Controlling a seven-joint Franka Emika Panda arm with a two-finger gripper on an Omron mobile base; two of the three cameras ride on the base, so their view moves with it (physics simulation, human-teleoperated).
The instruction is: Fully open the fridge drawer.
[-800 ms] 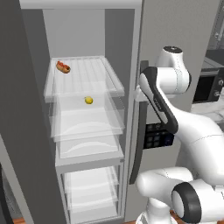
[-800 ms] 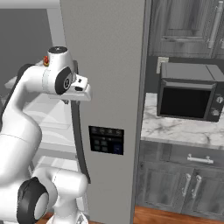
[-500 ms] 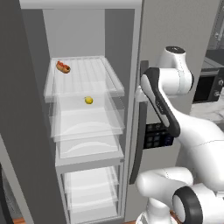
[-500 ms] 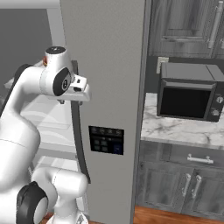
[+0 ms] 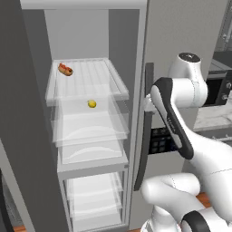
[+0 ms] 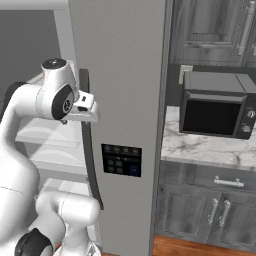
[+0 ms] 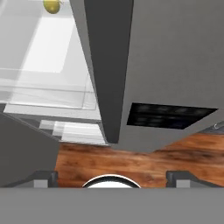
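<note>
The fridge drawer (image 5: 88, 129) is a wide frosted bin with a pale arc on its front. It sits under the ribbed shelf (image 5: 86, 81) in the open left compartment and holds a small yellow lemon (image 5: 92, 103). In the hand view the drawer (image 7: 43, 87) lies at the upper left, with the lemon (image 7: 51, 5) at the top edge. My gripper (image 7: 111, 175) points down toward the floor beside the dark door handle (image 5: 144, 131), to the right of the drawer and not touching it. Its fingertips (image 7: 43, 177) stand far apart with nothing between them. The hand (image 6: 84, 106) hovers by the handle's top.
A hot dog (image 5: 65, 69) lies on the ribbed shelf. Further clear bins (image 5: 93, 199) sit below the drawer. The closed grey fridge door (image 6: 125, 100) carries a dark control panel (image 6: 120, 160). A microwave (image 6: 217, 107) stands on the marble counter to the right. Wood floor (image 7: 109, 162) lies below.
The arm has shifted a little: my hand has drifted slightly back and down beside the door handle. The drawer and the food have not moved.
</note>
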